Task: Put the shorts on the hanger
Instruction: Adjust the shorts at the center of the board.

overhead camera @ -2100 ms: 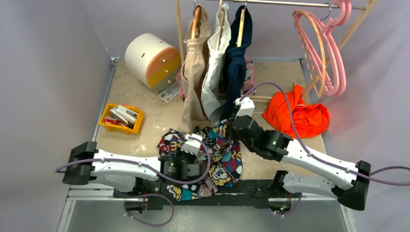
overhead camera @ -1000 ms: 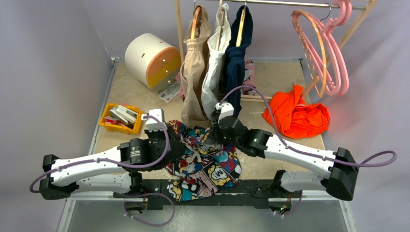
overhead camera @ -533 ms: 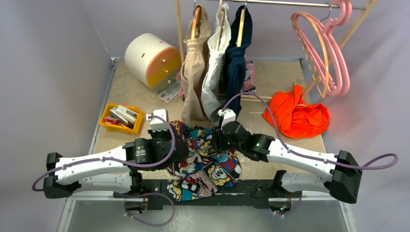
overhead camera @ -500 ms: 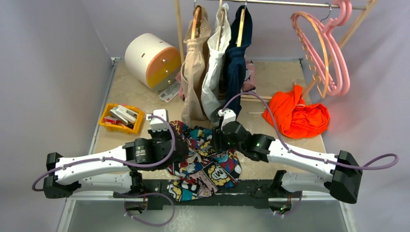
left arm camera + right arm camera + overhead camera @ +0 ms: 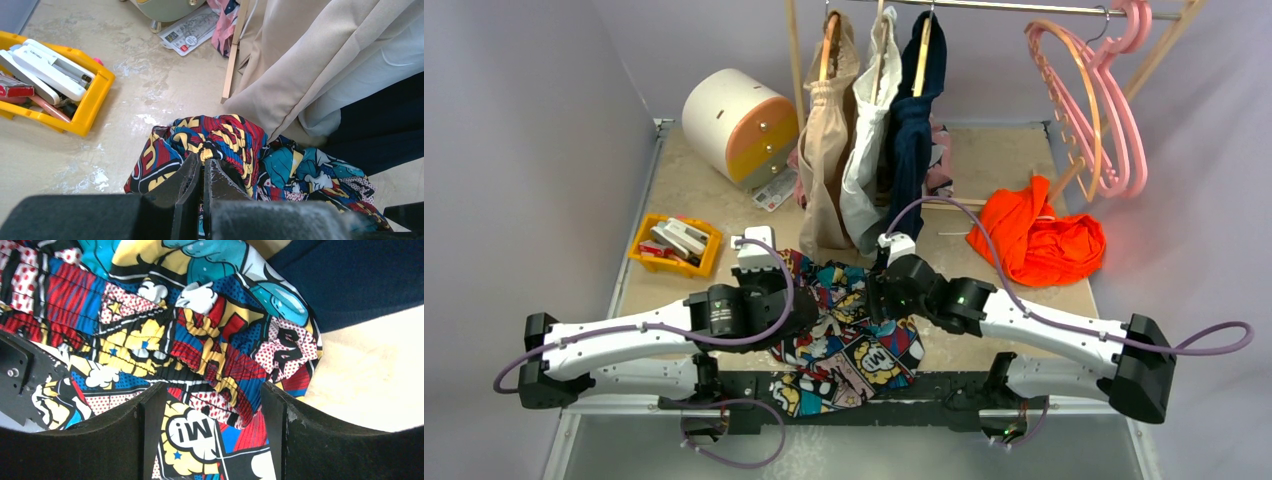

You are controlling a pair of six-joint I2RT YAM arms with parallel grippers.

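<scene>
- The shorts [image 5: 864, 345] lay crumpled at the near edge of the table [image 5: 994, 150], between both arms.
- The left gripper [image 5: 204, 162] was clamped on a raised fold of them.
- The right gripper [image 5: 210, 390] hung over them with its jaws wide, holding nothing.
- The hanger [image 5: 1088, 95] hung on the rail [image 5: 1024, 8] at far right, beside pink hangers [image 5: 1129, 120].
- A beige garment [image 5: 824, 150], a white garment [image 5: 869, 140] and a navy garment [image 5: 912, 140] draped just behind the shorts.
- An orange garment [image 5: 1039, 240] lay under the hanger.

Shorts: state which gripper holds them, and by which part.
The left gripper pinches a raised fold of the shorts; the right gripper stands open, holding nothing.
</scene>
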